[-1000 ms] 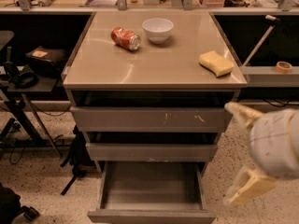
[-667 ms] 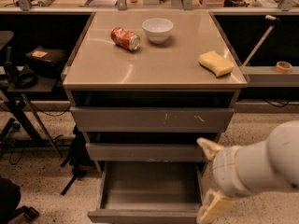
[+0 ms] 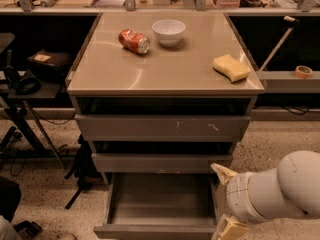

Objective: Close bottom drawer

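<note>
— Leftward and down the gripper (image 3: 216, 202) has swung since a second ago. It was out to the right of the cabinet (image 3: 165, 76), level with the top drawer (image 3: 162, 126). Now it sits low, at the right front corner of the bottom drawer (image 3: 160, 200).

— Anything in it?

— Nothing. Its two cream fingers (image 3: 223, 173) stand well apart. One is up by the right end of the middle drawer (image 3: 162, 162). The other is at the lower edge of the view, just beside the bottom drawer's front panel. Whether either one touches the drawer, I cannot tell.

— And the drawer itself?

— Where it was before: pulled well out over the speckled floor (image 3: 280, 139). Its bare grey tray is showing and its front panel lies along the bottom edge of the view.

— The other two?

— Each shows only its front, with a dark gap above it. The top drawer, the widest, has white scratches right of centre.

— What's on the cabinet?

— A red can (image 3: 134, 40) lies on its side at the back left. A white bowl (image 3: 168, 31) stands upright just to the right of it, the two apart. A yellow sponge (image 3: 231, 67) lies near the right edge, well apart from both. None of the three has shifted.
</note>
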`<state>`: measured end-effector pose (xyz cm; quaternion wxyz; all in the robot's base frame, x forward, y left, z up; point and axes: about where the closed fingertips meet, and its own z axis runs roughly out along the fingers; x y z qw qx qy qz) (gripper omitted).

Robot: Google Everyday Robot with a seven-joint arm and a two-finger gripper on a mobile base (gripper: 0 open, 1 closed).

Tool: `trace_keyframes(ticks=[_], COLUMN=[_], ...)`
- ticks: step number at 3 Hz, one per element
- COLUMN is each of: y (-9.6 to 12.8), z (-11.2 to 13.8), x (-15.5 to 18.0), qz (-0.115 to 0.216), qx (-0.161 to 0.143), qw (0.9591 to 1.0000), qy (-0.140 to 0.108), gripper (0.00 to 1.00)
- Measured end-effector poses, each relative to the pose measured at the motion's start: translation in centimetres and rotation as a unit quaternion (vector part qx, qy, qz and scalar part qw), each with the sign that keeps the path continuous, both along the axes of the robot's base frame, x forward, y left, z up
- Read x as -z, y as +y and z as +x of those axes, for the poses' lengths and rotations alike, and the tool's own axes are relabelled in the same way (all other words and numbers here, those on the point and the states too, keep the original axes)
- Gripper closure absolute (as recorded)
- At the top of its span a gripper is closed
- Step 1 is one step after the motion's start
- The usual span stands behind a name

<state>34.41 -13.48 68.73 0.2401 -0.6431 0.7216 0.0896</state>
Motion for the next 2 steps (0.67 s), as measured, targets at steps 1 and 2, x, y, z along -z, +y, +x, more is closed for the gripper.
trace_keyframes(ticks=[1,2], y=[-0.3,-2.4], z=[-0.4,-1.7], x=[1.1,7.5], qz=[-0.016,-0.05], qx=[0.013,0.038], qw=[0.9998,0.9979], qy=[-0.006,0.018], gripper=[0.0,0.0])
